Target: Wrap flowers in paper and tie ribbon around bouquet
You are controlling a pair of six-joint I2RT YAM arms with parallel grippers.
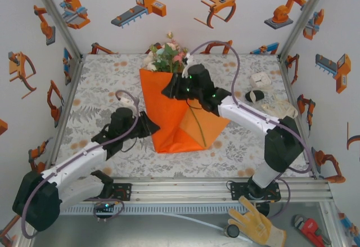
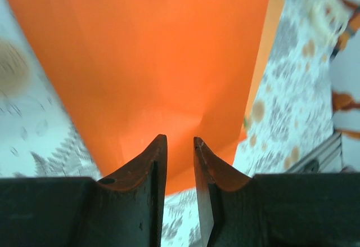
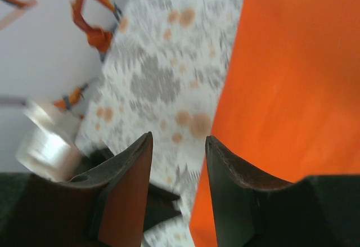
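The patterned table [image 1: 101, 89] is carrying the orange paper [image 1: 180, 117], folded loosely mid-table, with the flowers [image 1: 166, 55] poking out of its far end. The left gripper [image 2: 180, 139] is hovering at the paper's left edge, fingers a narrow slit apart, gripping nothing. The right gripper [image 3: 179, 136] is standing half-parted and empty, the paper's edge beside one finger.

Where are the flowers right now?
In the overhead view, the flowers sit at the far middle of the table, poking out of the far end of the orange paper.
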